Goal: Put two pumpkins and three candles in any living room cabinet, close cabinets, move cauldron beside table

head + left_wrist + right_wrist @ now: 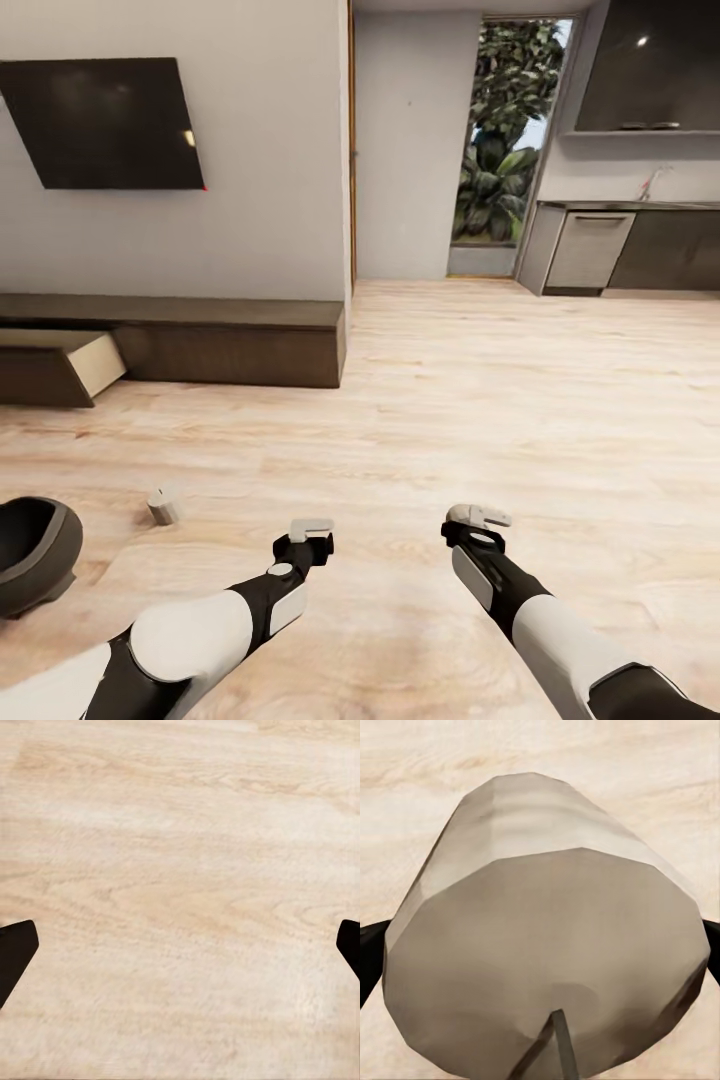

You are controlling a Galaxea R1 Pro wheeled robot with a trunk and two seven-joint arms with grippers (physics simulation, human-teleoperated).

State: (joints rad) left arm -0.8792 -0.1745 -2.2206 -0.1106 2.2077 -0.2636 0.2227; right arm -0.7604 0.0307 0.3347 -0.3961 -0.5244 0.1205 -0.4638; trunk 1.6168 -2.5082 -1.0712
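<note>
Visibly, two candles, one on floor [164,505], one in right hand [547,945].

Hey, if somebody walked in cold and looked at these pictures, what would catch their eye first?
Probably the candle looming huge between the right gripper's fingers. Next, the open drawer at the left end of the cabinet under the TV, then the black cauldron and a second candle on the floor.

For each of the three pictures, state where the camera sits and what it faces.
Head view: high on the robot, facing forward and down at the cabinet, its open drawer, both arms.
Left wrist view: by the left gripper, facing bare floor.
Right wrist view: by the right gripper, close on its held candle.
Shared: the plank floor.
</note>
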